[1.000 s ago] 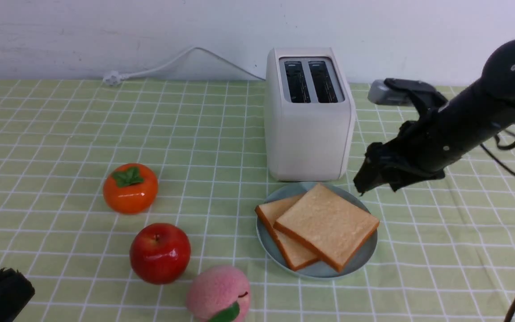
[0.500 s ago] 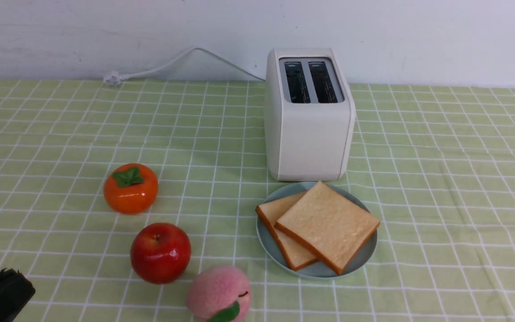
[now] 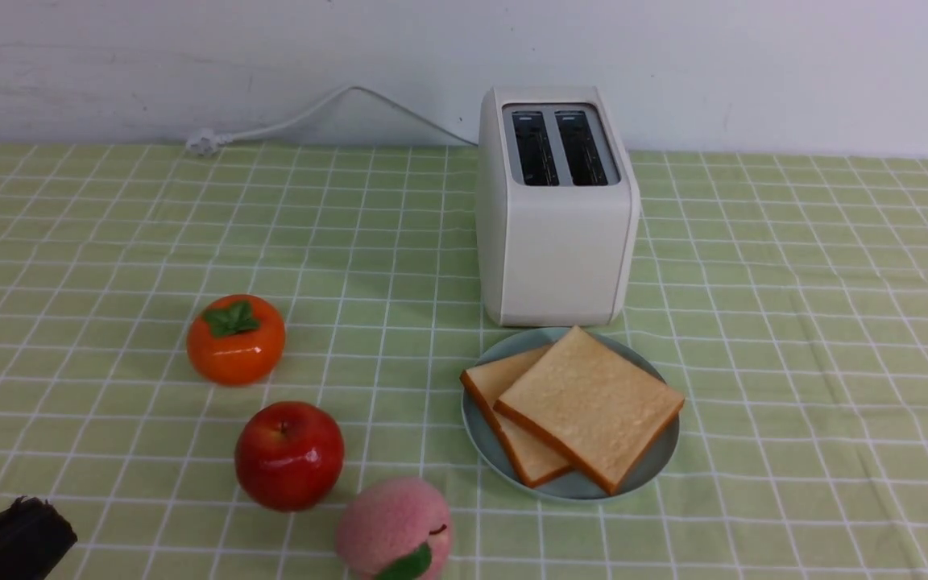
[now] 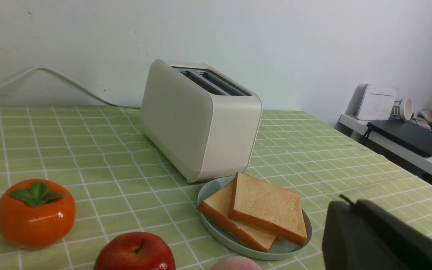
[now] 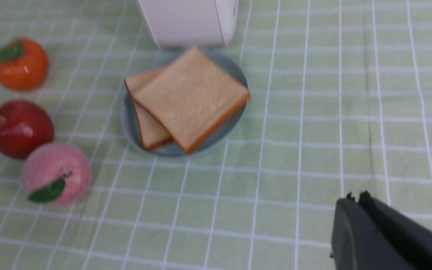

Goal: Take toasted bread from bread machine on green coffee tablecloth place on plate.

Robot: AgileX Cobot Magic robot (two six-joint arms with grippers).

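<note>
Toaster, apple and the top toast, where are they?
bread machine [image 3: 557, 258], front view, its white front face.
apple [image 3: 289, 455], front view, its red middle.
top toasted bread [image 3: 589, 407], front view, its pale upper face.

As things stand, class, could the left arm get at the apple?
Probably yes: the left end effector hovers in front and to the left of the apple, with only bare cloth between them.
</note>
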